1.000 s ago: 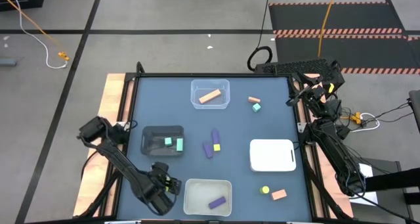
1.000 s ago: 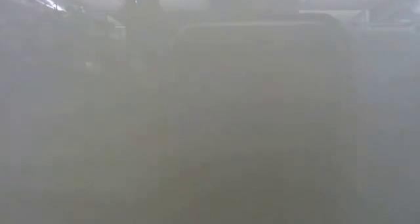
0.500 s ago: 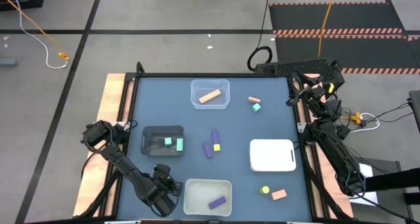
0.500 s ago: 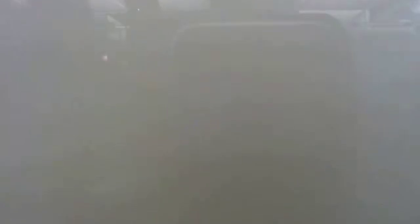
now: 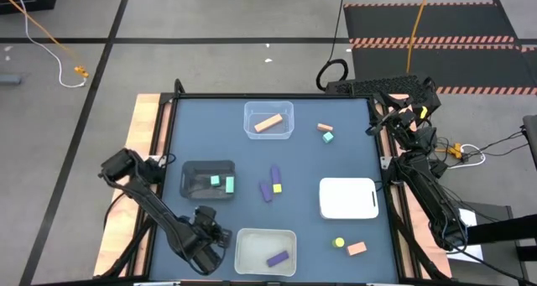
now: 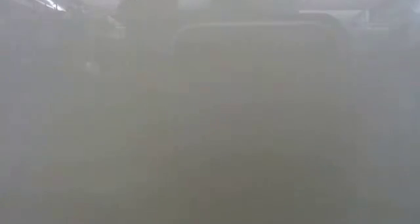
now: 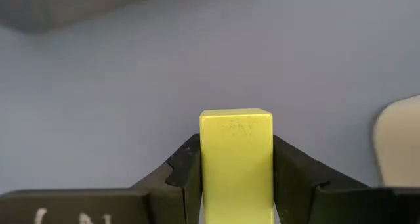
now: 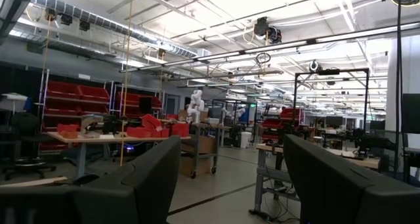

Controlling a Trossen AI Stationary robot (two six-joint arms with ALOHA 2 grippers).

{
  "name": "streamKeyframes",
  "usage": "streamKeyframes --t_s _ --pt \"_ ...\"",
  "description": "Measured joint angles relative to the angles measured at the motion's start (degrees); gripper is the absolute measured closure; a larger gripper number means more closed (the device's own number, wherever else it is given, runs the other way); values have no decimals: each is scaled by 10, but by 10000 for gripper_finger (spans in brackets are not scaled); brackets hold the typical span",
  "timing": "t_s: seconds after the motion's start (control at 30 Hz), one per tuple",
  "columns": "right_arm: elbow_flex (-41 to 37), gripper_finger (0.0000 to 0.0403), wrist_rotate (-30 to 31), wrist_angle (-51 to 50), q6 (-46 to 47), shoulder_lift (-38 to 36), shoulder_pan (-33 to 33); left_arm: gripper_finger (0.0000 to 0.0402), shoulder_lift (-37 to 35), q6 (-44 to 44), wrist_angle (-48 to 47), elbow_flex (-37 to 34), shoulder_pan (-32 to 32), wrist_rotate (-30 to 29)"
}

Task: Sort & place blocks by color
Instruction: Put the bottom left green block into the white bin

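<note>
My left gripper [image 5: 210, 238] stands over the table's near-left part, next to the near clear tray [image 5: 266, 251], shut on a yellow-green block [image 7: 236, 158]. From above, the gripper hides that block. My right gripper [image 8: 230, 152] is open with nothing between its fingers. It points up into the room, and its arm [image 5: 424, 181] is folded at the table's right edge. Loose blocks lie on the blue table: purple bars with a yellow piece [image 5: 271, 185], an orange and a teal one [image 5: 325, 132], and a yellow round piece [image 5: 338, 243] beside an orange one [image 5: 357, 248]. My left gripper pinches the yellow-green block between its two fingers, one on each of two opposite sides [image 7: 205, 168]. The fingers come from above, pointing steeply down. The block's free end [image 7: 236, 122] sticks out past the fingertips. Whether that end touches the table I cannot tell.
A far clear tray [image 5: 268, 110] holds an orange bar. A black tray [image 5: 195, 173] holds teal blocks, and the near clear tray holds a purple block. A white container [image 5: 347, 198] sits at the right. The low view is fogged over.
My left arm has sunk a little over the near-left part of the table and come back up to about where it was. Nothing else has moved.
</note>
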Motion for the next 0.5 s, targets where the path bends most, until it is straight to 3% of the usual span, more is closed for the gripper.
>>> streamKeyframes --t_s 0.17,0.27,0.5 --pt "0 140 0 0 0 0 0 269 -30 31 -45 30 2 -48" --pt "0 140 0 0 0 0 0 269 -47 75 -46 53 6 -109" --pt "0 140 16 21 12 0 0 269 -73 280 -20 105 34 -287"
